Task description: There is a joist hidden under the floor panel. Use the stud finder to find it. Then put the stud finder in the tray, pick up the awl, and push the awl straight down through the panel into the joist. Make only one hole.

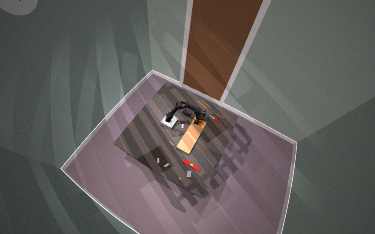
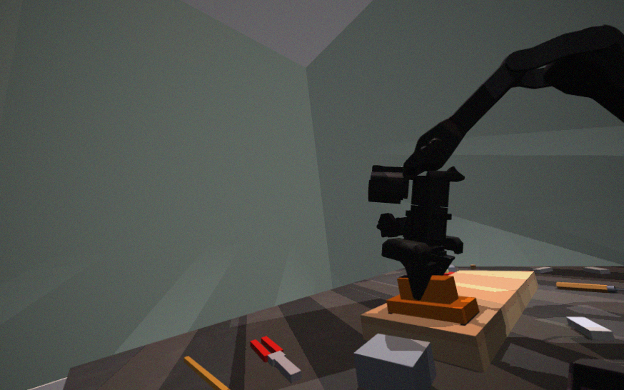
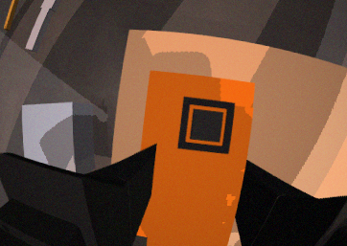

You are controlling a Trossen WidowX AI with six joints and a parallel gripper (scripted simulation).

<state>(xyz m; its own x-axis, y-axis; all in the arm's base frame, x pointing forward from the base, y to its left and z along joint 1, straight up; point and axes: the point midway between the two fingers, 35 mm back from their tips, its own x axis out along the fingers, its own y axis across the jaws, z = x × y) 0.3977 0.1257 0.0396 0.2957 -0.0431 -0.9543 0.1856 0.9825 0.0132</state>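
Observation:
The orange stud finder (image 1: 201,123) (image 2: 443,290) (image 3: 168,110) is upright at the end of the pale wooden floor panel (image 1: 190,139) (image 2: 503,284) (image 3: 292,100) nearest the grey block. Its base is on the panel top or very close to it. Its square display is dark in the wrist view. My gripper (image 2: 421,290) (image 3: 195,154) is shut on its upper body, one finger on each side. The awl (image 1: 171,143) (image 2: 583,286) lies beside the panel, with an orange handle and thin metal shaft. The dark tray (image 1: 185,113) (image 2: 610,378) is near the arm. The joist is hidden.
A grey block (image 2: 392,351) (image 3: 48,134) stands just off the panel's end. A red-handled tool (image 1: 216,120) (image 2: 275,356) and yellow sticks lie beyond. A small white block (image 1: 182,125) (image 2: 589,328) lies between arm base and panel. A red level (image 1: 195,166) lies past the panel's far end.

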